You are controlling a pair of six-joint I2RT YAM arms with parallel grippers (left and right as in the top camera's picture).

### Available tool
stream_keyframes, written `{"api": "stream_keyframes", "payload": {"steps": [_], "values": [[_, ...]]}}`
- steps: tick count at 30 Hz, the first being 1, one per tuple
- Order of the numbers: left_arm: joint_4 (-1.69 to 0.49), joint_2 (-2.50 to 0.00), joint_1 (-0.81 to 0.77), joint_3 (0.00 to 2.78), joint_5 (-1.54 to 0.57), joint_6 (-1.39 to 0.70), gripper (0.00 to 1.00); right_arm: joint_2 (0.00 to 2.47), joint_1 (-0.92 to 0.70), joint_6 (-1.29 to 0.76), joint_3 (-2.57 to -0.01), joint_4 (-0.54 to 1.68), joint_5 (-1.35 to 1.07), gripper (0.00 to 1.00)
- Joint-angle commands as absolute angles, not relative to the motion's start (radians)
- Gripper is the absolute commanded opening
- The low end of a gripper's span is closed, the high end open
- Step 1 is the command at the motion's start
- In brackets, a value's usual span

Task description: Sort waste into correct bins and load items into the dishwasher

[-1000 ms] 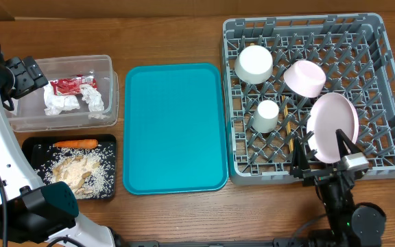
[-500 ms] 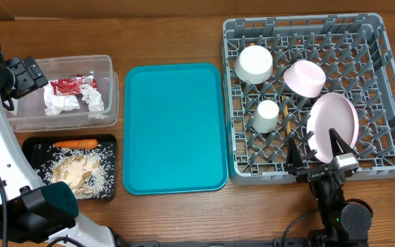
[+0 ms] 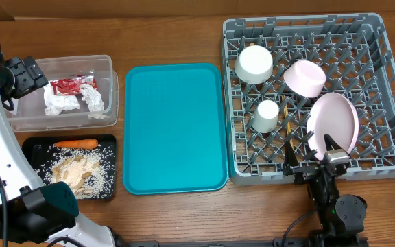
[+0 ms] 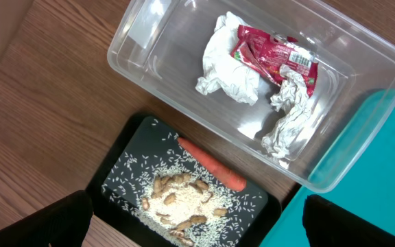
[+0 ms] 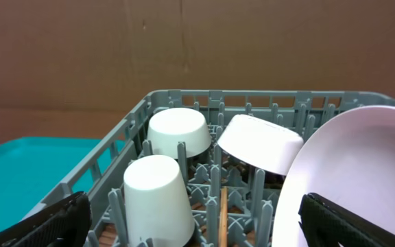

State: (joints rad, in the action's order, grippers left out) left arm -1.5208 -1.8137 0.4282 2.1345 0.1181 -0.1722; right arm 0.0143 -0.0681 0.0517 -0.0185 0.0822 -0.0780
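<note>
- overhead alone takes in the whole layout: grey dish rack (image 3: 300, 22) at the right, teal tray (image 3: 175, 127) in the middle, clear tub (image 3: 29, 113) and black tray (image 3: 33, 147) at the left edge of the table (image 3: 170, 34).
- the left wrist view shows the waste more closely: a red wrapper (image 4: 274, 55) lies on crumpled napkins (image 4: 228, 68) in the tub. a carrot (image 4: 211, 165) lies along the black tray's tub side, with rice and scraps (image 4: 177, 195) beside it.
- the right wrist view looks across the rack's pegs: small cup (image 5: 154, 199) upturned nearest, white bowl (image 5: 178, 132) and pink bowl (image 5: 259, 144) behind, pink plate (image 5: 348, 178) on edge at the right. chopsticks (image 5: 222, 216) lie low between the pegs.
- left gripper (image 4: 197, 206): jaws wide apart, empty, above tub and black tray.
- right gripper (image 3: 313, 156): jaws wide apart, empty, at the rack's near rim just beside the pink plate.
- narrow gaps separate tub, teal tray and rack; broad wood lies beyond the teal tray's far edge.
</note>
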Motion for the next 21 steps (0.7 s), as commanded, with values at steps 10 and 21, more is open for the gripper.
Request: {"api": "stream_keyframes", "payload": {"steps": [10, 21], "values": [[-1.521, -1.798, 0.429, 2.156, 0.131, -0.157, 1.00, 0.002, -0.032, 0.105, -0.007, 0.078, -0.080, 1.00], [-1.521, -1.798, 0.429, 2.156, 0.131, -0.157, 1.00, 0.002, 0.013, 0.052, -0.007, 0.077, -0.080, 1.00]]}}
